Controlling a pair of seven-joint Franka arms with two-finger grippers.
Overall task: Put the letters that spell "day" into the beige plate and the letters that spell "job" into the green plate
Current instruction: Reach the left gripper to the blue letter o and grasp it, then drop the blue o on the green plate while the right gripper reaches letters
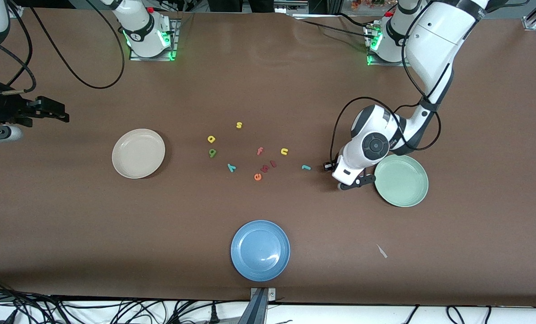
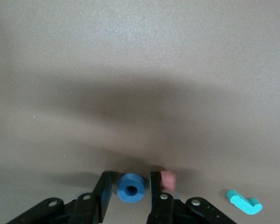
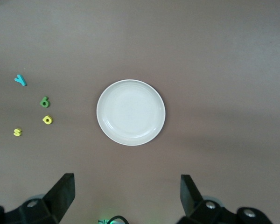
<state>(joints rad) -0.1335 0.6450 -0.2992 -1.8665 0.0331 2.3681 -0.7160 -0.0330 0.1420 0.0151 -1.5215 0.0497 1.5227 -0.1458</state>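
My left gripper (image 2: 130,179) is down at the table beside the green plate (image 1: 401,180). Its jaws stand open around the blue "o" (image 2: 130,189), with a thin gap on each side. A pink letter (image 2: 168,179) lies just outside one finger, half hidden. The teal "j" (image 2: 243,201) (image 1: 306,167) lies close by. Green "d" (image 1: 212,153), yellow "a" (image 1: 211,139) and teal "y" (image 1: 231,168) lie mid-table, beside the bare beige plate (image 1: 138,153). My right gripper (image 3: 127,184) waits open, high over the right arm's end of the table.
A blue plate (image 1: 260,250) sits near the front edge. Yellow "s" (image 1: 239,125), yellow "u" (image 1: 284,151), pink "f" (image 1: 259,151), orange "e" (image 1: 257,177) and small red pieces (image 1: 268,166) lie mid-table. A white scrap (image 1: 381,251) lies nearer the camera than the green plate.
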